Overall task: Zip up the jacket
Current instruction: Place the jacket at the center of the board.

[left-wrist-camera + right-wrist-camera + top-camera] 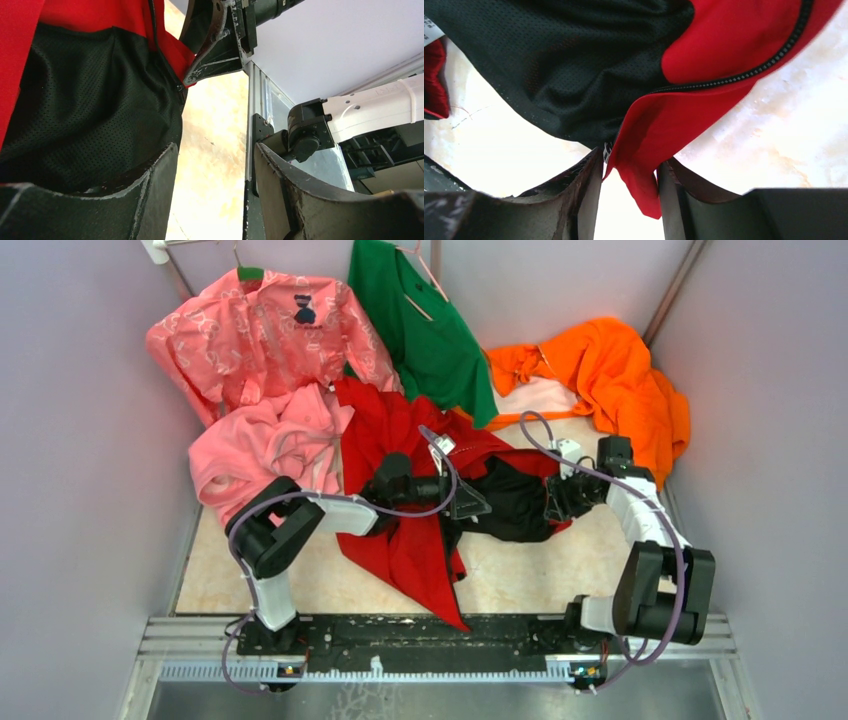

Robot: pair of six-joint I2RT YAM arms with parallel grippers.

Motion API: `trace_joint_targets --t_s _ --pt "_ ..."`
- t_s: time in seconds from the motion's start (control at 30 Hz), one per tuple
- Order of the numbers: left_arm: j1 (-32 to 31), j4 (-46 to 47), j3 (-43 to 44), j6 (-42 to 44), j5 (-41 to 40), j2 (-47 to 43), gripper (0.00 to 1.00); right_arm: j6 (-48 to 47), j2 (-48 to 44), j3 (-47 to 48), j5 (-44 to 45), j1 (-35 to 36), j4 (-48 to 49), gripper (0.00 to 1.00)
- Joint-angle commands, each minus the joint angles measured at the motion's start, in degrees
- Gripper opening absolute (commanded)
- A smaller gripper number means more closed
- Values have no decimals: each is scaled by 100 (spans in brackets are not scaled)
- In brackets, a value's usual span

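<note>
Pale marbled counter (520,575) underneath, grey walls all round, and here was the picture. My right fingers (589,180) stood apart, with a red corner of the jacket (724,40) hanging down into the gap between them. Bright counter showed beside the cloth, so I judged it loose there, not pinched. Just above that corner the dark zipper (749,72) curved away along the red edge, and the black mesh lining (549,60) spilled out beside it.

My left fingers (162,175) were apart too, with nothing between them but bare counter. The mesh lining lay right against one finger's outer side.

Further out, seen from above, the jacket lay crumpled mid-counter between both arms. It was opened up with the lining showing, and one red flap trailed toward the near edge. The pink fleece (260,445) was bunched against its left side; the orange garment (610,370) sat at the back right, its left end reaching the jacket's back edge.

Progress? Hardly any, by my reckoning. The front lay open, the two zipper halves were not lined up, and I could not make out the slider for certain. Left to do: find both bottom ends, seat them, hold the hem, and run the pull up the whole length.
</note>
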Motion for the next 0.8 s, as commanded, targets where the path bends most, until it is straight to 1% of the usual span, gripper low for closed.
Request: trace_joint_targets --t_s 0.0,0.23,0.47,0.53,0.63,0.77 --pt "9 457 -122 105 24 -231 64 8 -149 -72 89 -152 86 45" --pt "14 535 -192 106 40 -272 64 41 -190 -113 286 -202 155 54" --pt "8 588 -241 102 27 -290 64 75 -219 -134 446 -362 201 57" --pt "14 597 -241 102 40 -290 64 78 -261 -126 392 -429 196 59" --pt "19 613 -239 102 45 -288 64 76 -318 -126 255 -516 164 64" --pt "18 637 -258 93 47 -288 64 63 -322 -93 12 -678 95 64"
